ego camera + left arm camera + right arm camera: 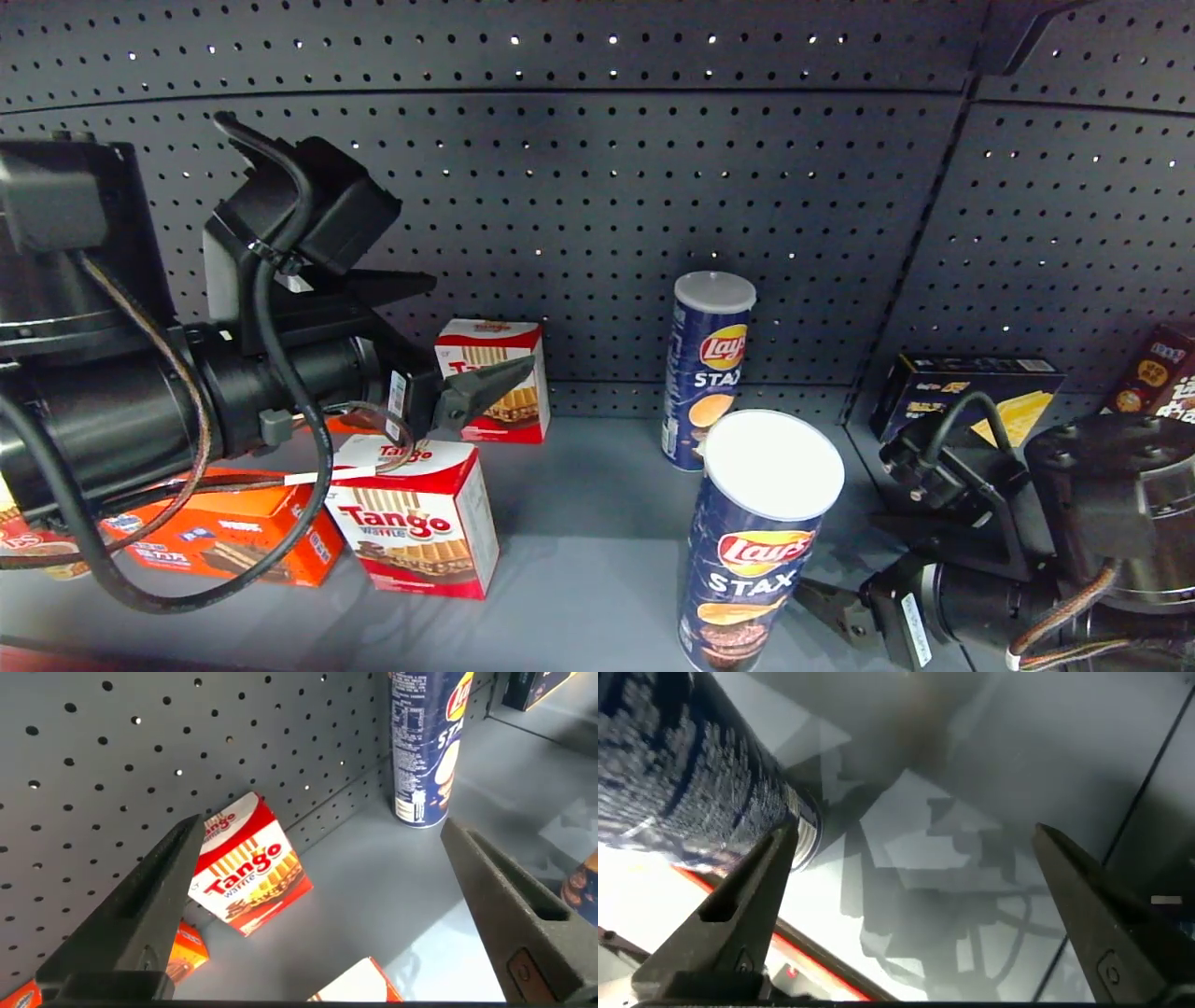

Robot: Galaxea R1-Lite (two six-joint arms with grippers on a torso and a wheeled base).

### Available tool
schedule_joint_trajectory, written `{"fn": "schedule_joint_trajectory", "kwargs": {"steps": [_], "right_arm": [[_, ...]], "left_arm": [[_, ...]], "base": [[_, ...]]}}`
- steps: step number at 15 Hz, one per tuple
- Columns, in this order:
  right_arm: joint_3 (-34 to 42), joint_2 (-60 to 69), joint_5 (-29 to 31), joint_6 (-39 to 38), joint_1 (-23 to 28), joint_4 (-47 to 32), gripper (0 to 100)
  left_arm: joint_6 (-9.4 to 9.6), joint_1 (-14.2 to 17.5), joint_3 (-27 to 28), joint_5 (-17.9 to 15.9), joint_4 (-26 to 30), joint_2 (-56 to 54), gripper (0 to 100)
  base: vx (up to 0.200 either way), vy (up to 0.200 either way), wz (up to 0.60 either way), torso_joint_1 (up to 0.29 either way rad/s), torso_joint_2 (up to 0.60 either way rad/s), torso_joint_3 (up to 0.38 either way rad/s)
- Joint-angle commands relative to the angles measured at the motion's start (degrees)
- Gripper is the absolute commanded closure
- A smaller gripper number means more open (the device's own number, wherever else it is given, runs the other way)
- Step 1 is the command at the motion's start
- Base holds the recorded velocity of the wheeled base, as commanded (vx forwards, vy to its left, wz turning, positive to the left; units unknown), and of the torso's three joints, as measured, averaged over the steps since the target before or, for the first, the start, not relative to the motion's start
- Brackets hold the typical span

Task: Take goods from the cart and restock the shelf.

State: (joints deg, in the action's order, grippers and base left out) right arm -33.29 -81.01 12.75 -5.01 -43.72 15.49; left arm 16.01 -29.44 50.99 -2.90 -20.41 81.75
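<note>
on the grey shelf (579,560) a blue chips can (761,541) is seen at lower centre of the head view, with a second can (709,369) behind it by the pegboard (597,187). a near wafer box (420,527), a far wafer box (495,378) and an orange box (233,541) are placed at left, a dark box (971,387) at right. the left end effector (318,829) is held wide open near the wafer boxes; the right end effector (915,833) is spread open just beside the blue chips can, gripping nothing.

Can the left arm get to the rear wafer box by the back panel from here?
Probably yes. The left gripper is open and pointed at the rear wafer box, with bare shelf between them.
</note>
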Motion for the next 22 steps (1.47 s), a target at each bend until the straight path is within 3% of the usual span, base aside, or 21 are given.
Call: {"fn": "schedule_joint_trajectory", "kwargs": {"steps": [1, 11, 14, 16, 17, 20, 21, 22], "right_arm": [[-0.1, -0.6, -0.1, 0.0, -0.1, 0.1, 0], [0.2, 10.0, 0.0, -0.1, 0.3, 0.1, 0], [1.7, 18.2, -0.2, -0.1, 3.4, 0.2, 0], [2.6, 21.7, -1.0, -0.1, 9.4, 0.2, 0], [2.7, 22.1, -1.3, -0.1, 10.2, 0.2, 0], [3.4, 25.6, -2.3, 0.0, 15.7, 0.2, 0], [3.5, 25.8, -2.3, 0.1, 16.5, 0.2, 0], [3.8, 27.0, -2.3, 0.1, 18.0, 0.9, 0]], "left_arm": [[-0.01, 0.0, 0.0, 0.0, -0.1, 0.2, 0], [-0.19, 0.4, -2.0, 0.2, -1.4, -3.1, 0], [-0.36, 4.7, -6.7, 0.9, -1.0, -10.5, 0], [-0.63, 9.5, -12.0, 1.9, -0.9, -17.6, 0], [-0.63, 10.4, -12.7, 2.0, -0.8, -18.6, 0], [-0.63, 20.2, -20.1, 2.3, 1.5, -29.0, 0], [-0.63, 21.4, -21.5, 3.1, 2.0, -31.1, 0], [-0.63, 21.6, -25.0, 6.6, 2.2, -35.6, 0]], "base": [[0.000, 0.000, 0.00, 0.000, 0.00, 0.000], [0.000, 0.000, 0.00, 0.000, 0.00, 0.000], [0.000, 0.000, 0.00, 0.000, 0.00, 0.000], [0.000, 0.000, 0.00, 0.000, 0.00, 0.000], [0.000, 0.000, 0.00, 0.000, 0.00, 0.000], [0.000, 0.000, 0.00, 0.000, 0.00, 0.000], [0.000, 0.000, 0.00, 0.000, 0.00, 0.000], [0.000, 0.000, 0.00, 0.000, 0.00, 0.000]]}}
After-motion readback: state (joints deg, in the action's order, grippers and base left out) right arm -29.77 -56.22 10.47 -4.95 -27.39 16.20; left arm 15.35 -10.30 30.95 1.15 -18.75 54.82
